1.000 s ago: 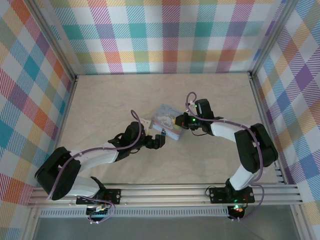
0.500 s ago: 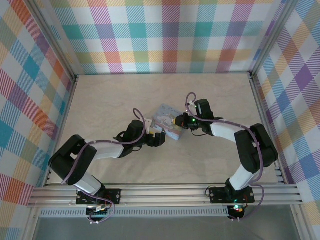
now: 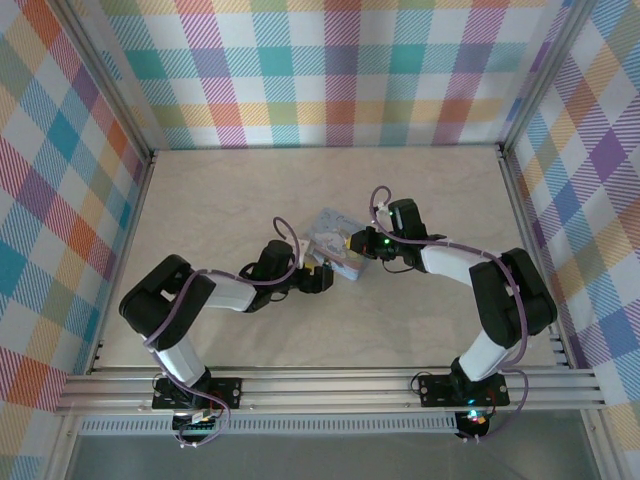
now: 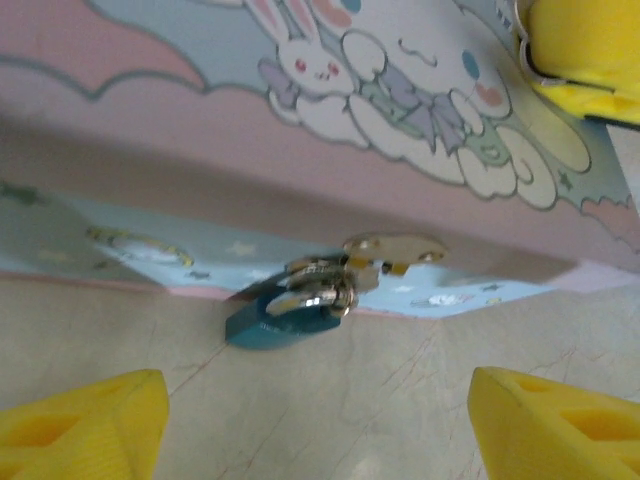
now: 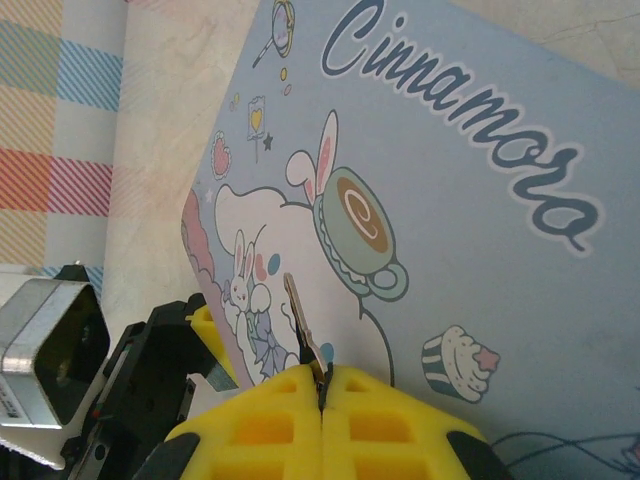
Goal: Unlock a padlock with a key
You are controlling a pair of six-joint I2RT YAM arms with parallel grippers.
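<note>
Swinging its elbow up from the lower left of the overhead frame, the left arm has brought its claw (image 3: 317, 280) closer to the near edge of the tin (image 3: 325, 232). Its jaws stand apart either side of the padlock (image 4: 285, 320), which hangs from the hasp (image 4: 392, 248) mid-frame, low by the tabletop (image 4: 400, 400). The right claw (image 5: 322, 375) has kept its place over the lid, clamped on the key (image 5: 303, 330). The left looks set to steady the lock, and the key is not yet in.
</note>
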